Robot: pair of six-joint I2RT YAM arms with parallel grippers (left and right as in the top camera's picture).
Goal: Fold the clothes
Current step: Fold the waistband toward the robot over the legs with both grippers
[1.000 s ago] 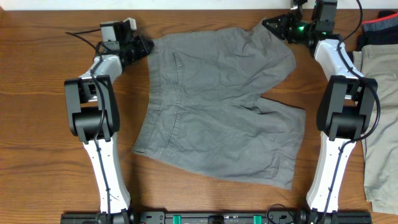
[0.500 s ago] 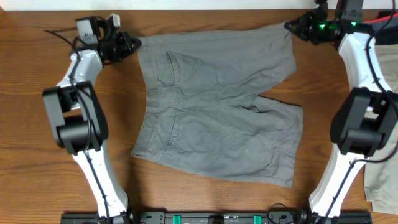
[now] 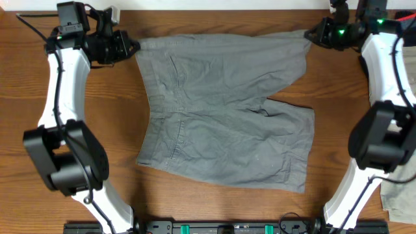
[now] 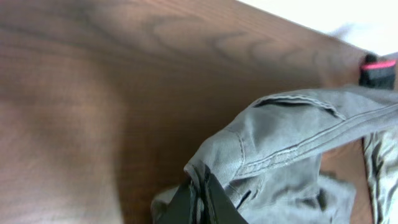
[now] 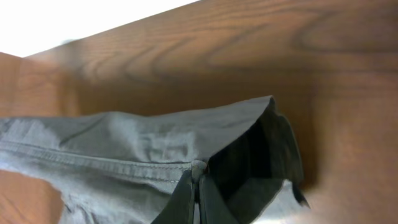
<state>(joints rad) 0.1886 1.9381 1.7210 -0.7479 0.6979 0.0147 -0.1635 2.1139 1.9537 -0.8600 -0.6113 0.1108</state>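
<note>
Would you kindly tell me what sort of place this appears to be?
Likely a robotics lab bench: grey shorts held between the left gripper and right gripper on a wooden table, another pale garment waiting alongside.

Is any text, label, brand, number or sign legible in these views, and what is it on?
None can be read. The shorts show no label or print. The red-striped piece in the left wrist view is blurred, with no letters visible. The right arm shows only a green light.
</note>
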